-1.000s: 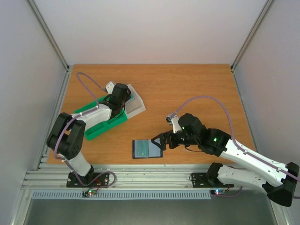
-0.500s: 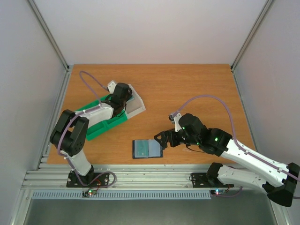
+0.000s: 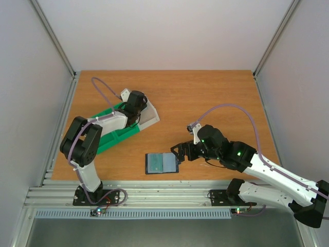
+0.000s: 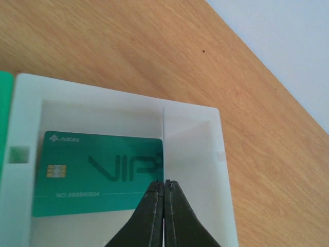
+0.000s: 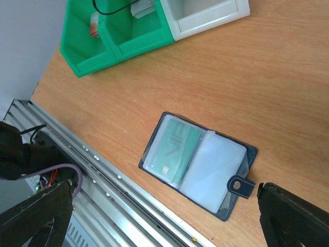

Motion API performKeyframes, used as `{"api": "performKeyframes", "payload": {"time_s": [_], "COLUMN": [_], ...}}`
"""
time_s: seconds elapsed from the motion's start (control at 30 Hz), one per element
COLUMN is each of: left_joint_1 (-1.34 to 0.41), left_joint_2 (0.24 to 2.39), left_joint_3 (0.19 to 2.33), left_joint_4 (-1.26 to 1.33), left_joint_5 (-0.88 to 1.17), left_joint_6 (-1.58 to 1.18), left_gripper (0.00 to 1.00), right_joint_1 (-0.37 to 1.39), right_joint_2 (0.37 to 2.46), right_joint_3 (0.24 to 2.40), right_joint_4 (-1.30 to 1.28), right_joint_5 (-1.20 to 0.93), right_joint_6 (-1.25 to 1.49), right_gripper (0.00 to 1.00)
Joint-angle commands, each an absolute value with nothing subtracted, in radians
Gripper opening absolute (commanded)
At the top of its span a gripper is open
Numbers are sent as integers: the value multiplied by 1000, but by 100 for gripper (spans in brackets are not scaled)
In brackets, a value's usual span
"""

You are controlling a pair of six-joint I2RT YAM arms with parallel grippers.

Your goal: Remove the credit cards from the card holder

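Note:
The card holder [image 3: 162, 163] lies open on the table near the front edge. In the right wrist view it [image 5: 216, 172] shows a teal credit card [image 5: 172, 149] in its left sleeve and a tab clasp [image 5: 240, 186] on its right edge. My right gripper [image 3: 178, 153] is open and empty, just right of the wallet; it also shows in the right wrist view [image 5: 163, 206]. My left gripper [image 3: 136, 103] is over the tray's white compartment. Its fingers are shut on a thin card, just above the right edge of a second teal card [image 4: 97, 180] lying flat in that compartment.
The green-and-white compartment tray [image 3: 121, 133] stands at the left; its green part [image 5: 118, 36] and white end [image 5: 205, 15] show in the right wrist view. A metal rail [image 3: 154, 193] runs along the front table edge, close to the wallet. Walls enclose the table.
My right gripper has drawn back a little from the wallet's right edge. My left arm has shifted slightly over the tray's white compartment.

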State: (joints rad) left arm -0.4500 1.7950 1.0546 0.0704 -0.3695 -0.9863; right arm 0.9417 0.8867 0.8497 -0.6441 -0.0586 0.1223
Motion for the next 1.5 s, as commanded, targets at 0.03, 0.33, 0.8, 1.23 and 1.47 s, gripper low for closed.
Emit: {"api": "performKeyframes", "payload": {"time_s": [0.03, 0.33, 0.8, 1.23, 1.47], "left_joint_1": [-446, -446, -446, -446, -446], "left_joint_2": [1842, 1833, 1752, 1518, 1382], "left_joint_3": [1104, 1102, 1106, 1058, 1058], "left_joint_4": [90, 68, 24, -153, -440], "left_joint_5": [-391, -385, -371, -288, -81], "left_joint_6": [-970, -954, -902, -797, -648], "left_gripper": [7, 10, 25, 60, 75], "right_joint_1": [939, 939, 939, 939, 939], "right_joint_2": [859, 843, 856, 894, 938], "right_joint_3": [835, 815, 822, 835, 818], "right_joint_4": [-646, -634, -641, -646, -662], "right_joint_5": [-26, -23, -44, -84, -58], "right_joint_6": [107, 105, 107, 175, 266], "right_gripper": [99, 98, 99, 99, 98]}}
